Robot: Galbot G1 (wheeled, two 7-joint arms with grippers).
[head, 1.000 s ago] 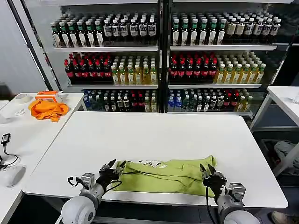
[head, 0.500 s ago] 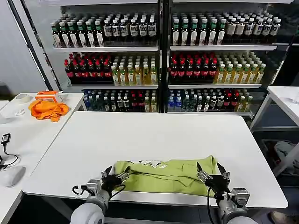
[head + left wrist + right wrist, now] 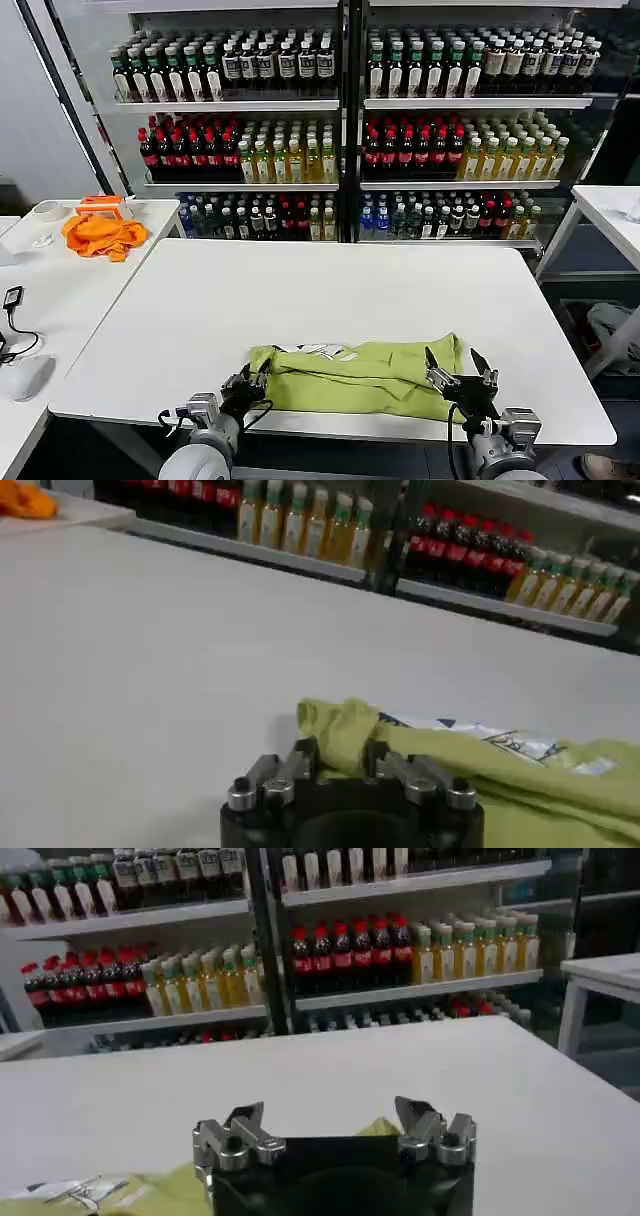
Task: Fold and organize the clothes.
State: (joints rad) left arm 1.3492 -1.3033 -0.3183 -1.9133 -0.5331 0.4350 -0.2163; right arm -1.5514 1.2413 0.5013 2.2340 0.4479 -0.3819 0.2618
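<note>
The clothes, one light yellow-green T-shirt [image 3: 360, 375], lie in a long folded band along the near edge of the white table [image 3: 330, 290], with a white printed graphic [image 3: 325, 351] showing on the far side. My left gripper [image 3: 252, 383] is at the band's left end. In the left wrist view the gripper [image 3: 340, 752] is shut on a bunched corner of the shirt [image 3: 520, 770]. My right gripper [image 3: 458, 368] stands at the right end, open. The right wrist view has it [image 3: 335, 1116] wide apart, with a tip of shirt [image 3: 380, 1127] just beyond it.
A bright orange cloth [image 3: 100, 234] lies on the side table at the left, with a mouse [image 3: 28, 375] and a cable nearer. Shelves of bottles [image 3: 340, 120] stand behind the table. Another white table [image 3: 610, 205] is at the right.
Both grippers have drawn back toward the near edge. The right gripper has opened and let go of the shirt's right end. The left gripper stays on the left end.
</note>
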